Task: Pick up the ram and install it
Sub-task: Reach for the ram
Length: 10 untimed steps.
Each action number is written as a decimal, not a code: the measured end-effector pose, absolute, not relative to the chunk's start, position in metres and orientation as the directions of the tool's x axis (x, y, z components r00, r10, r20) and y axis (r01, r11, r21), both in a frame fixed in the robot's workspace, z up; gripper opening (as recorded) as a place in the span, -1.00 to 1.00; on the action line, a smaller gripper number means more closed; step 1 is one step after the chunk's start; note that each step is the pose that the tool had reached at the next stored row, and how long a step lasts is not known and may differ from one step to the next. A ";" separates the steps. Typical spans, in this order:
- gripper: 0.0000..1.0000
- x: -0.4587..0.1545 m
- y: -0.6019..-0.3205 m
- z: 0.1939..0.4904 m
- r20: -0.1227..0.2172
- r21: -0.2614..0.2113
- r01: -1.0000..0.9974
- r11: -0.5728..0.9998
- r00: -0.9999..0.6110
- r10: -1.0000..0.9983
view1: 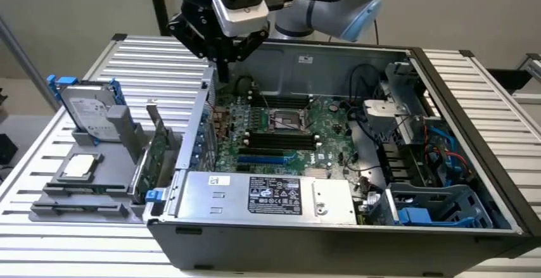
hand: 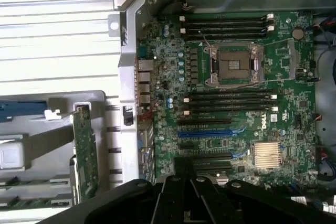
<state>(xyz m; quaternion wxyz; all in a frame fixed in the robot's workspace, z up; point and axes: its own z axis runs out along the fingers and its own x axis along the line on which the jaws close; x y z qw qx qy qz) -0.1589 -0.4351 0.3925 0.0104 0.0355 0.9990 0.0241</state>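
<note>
My gripper (view1: pixel 225 63) hangs high over the back left corner of the open computer case (view1: pixel 338 227). Its black fingers (hand: pixel 176 195) sit close together with nothing between them. Below it lies the green motherboard (view1: pixel 253 157) with long black memory slots (hand: pixel 231 100) on both sides of the bare processor socket (hand: pixel 233 66). A thin greenish strip (hand: pixel 31 201), which may be the ram, stands on edge in the grey holder (view1: pixel 50 211) outside the case, far from the gripper.
The holder also carries an upright hard drive (view1: pixel 89 113), a square silver processor chip (view1: pixel 78 166) and a green expansion card (view1: pixel 154 154) with a metal bracket. A power supply (view1: pixel 270 195) fills the case's front. Cables and a blue drive cage (view1: pixel 435 205) crowd its right side.
</note>
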 end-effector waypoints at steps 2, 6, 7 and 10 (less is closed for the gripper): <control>-1.00 -0.168 -0.438 0.392 -0.019 0.049 0.070 0.996 -0.997 0.071; -1.00 -0.186 -0.443 0.392 -0.019 0.049 0.070 0.996 -0.997 0.071; -1.00 -0.191 -0.444 0.392 -0.019 0.049 0.070 0.996 -0.997 0.071; -1.00 -0.204 -0.448 0.392 -0.019 0.049 0.070 0.996 -0.997 0.071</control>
